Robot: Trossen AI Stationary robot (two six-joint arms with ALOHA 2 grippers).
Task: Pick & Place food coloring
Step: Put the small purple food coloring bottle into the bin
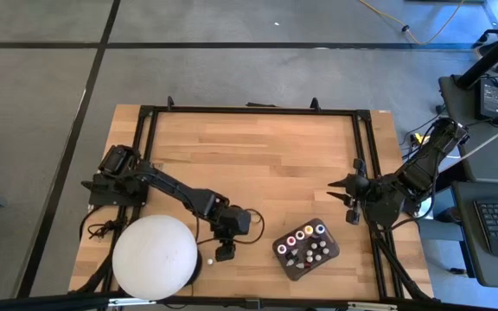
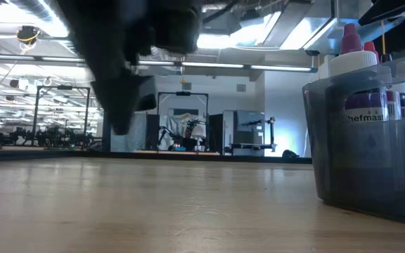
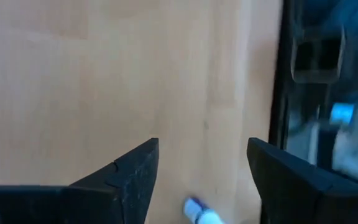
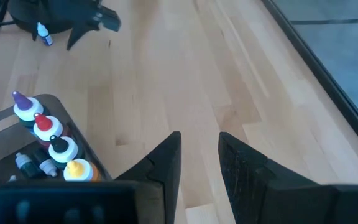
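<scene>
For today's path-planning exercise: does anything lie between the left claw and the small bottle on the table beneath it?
Nothing visible does. The left claw hangs open right over the standing bottle, with only bare table around it; the white dome sits beside, not between.

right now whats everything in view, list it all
bottles in tray: many, white, red, orange, purple and dark tops, front right of table
loose bottle: one, white with blue tip, standing on table by the dome
tray: one, dark grey, front right
dome: one, white, front left
table: one, light wood, black frame
left gripper: open, above loose bottle
right gripper: at right edge, holding nothing
</scene>
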